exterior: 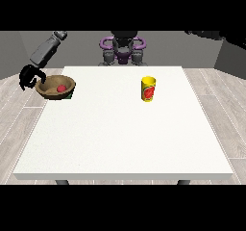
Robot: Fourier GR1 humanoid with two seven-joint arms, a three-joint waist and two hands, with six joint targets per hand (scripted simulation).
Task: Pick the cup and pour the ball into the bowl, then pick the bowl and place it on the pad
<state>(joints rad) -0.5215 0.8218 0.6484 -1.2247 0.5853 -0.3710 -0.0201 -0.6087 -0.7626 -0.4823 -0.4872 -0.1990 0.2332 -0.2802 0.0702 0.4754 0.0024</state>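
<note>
Grey walls and pale floorboards surround the large white bench (125, 129). At the view's left, a black hand (30, 77) curls its fingers over the rim of a brown wooden bowl (50, 90) holding a red ball (61, 88), above a green pad (70, 96). A yellow cup (148, 89) stands upright, well apart, right of centre.

The brown wooden bowl (56, 87) is tilted at the table's (120, 143) far left corner, with the red ball (61, 88) inside and the green pad (70, 96) under it. The yellow cup (148, 89) stands upright toward the far right.
</note>
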